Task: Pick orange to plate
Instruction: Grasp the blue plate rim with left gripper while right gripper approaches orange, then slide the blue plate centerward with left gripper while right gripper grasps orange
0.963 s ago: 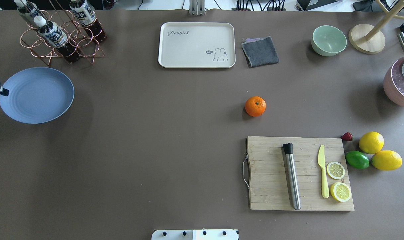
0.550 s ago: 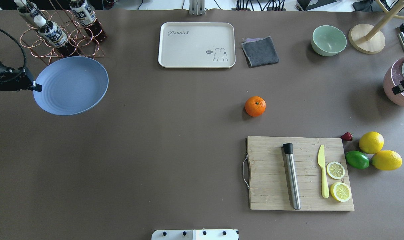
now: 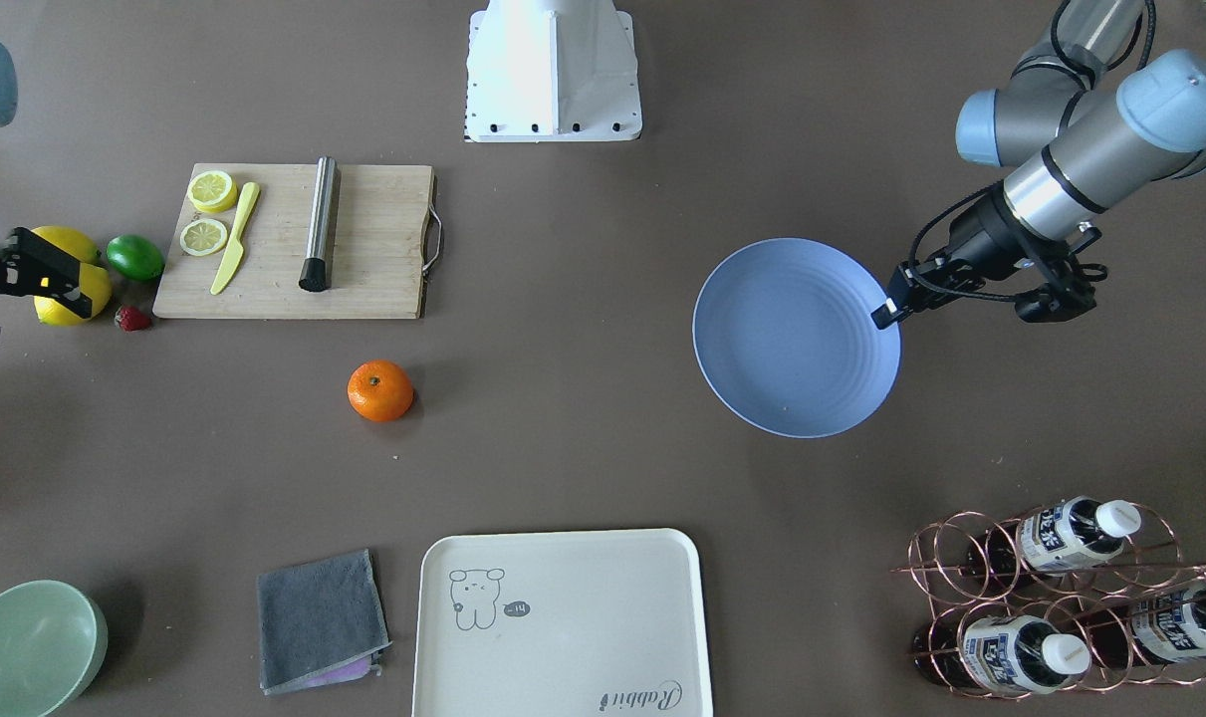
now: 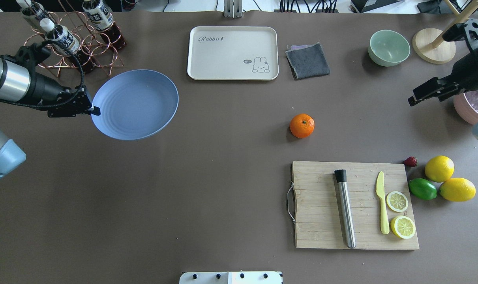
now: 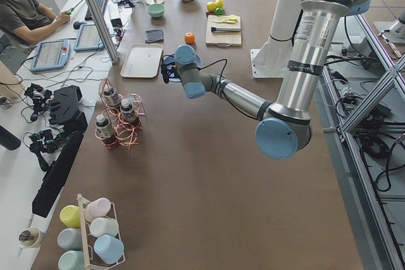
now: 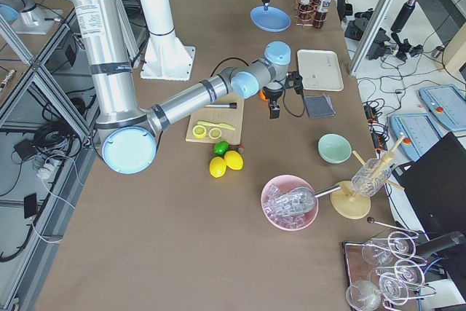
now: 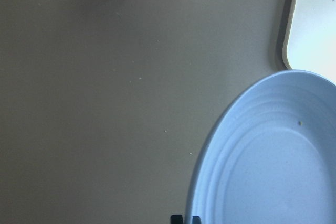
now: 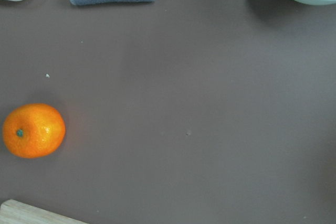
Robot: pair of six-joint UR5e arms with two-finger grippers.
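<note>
The left pincer point(image 4: 93, 111), clamped on the blue plate's point(image 4: 136, 104) rim, had carried it from the frame's left edge toward centre, while the right pincer point(image 4: 414, 98), apparently open, had entered at upper right; the orange point(image 4: 302, 126) lay unmoved on the surface point(image 4: 207, 177), right of centre.

The orange point(image 4: 302, 126) lay alone on the worktop point(image 4: 207, 177), right of its middle. It sat between the cutting board point(image 4: 321, 221) toward the robot's edge and the cloth point(image 4: 308, 60) toward the far edge. Along that far edge the tray point(image 4: 233, 53) sat at the middle, and the bowl point(image 4: 388, 47) nearer the right end. The plate point(image 4: 140, 104) was well apart, toward the left end, near the bottle rack point(image 4: 71, 51) in the far left corner, its rim held in the left end effector point(image 4: 95, 112).
</note>
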